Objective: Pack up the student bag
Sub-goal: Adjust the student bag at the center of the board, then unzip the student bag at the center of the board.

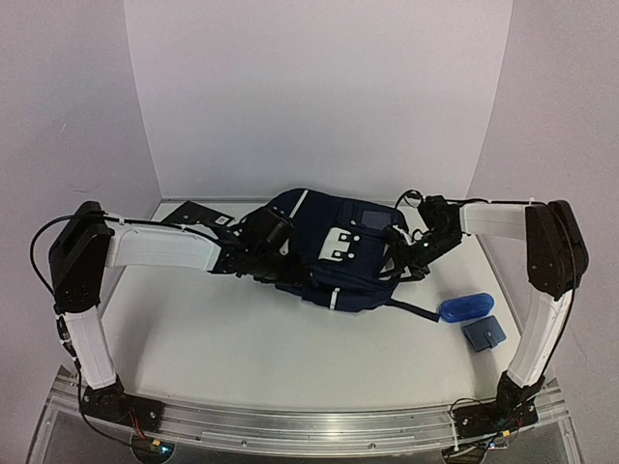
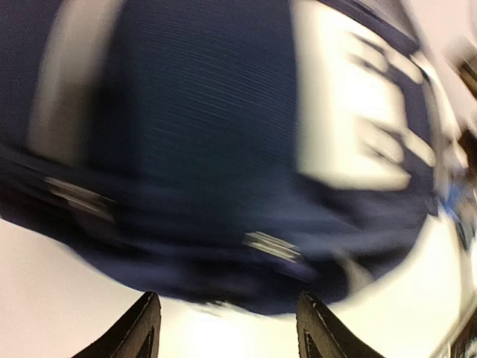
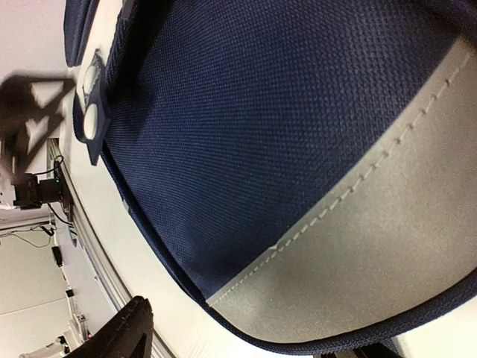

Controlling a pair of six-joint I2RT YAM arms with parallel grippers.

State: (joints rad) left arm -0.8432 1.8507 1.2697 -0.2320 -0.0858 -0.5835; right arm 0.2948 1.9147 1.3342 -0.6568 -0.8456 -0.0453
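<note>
Beside the student bag [image 1: 329, 253], left arm [image 1: 160, 251], right arm [image 1: 498, 220] bent inward (mirrored).

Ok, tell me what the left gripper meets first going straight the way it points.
The student bag: navy fabric fills the view just ahead of the left gripper, though blur leaves depth unclear.

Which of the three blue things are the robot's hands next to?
The big navy backpack with white stripes: left gripper and right gripper flank it. The bright blue pouch and small grey-blue square lie apart from both.
</note>
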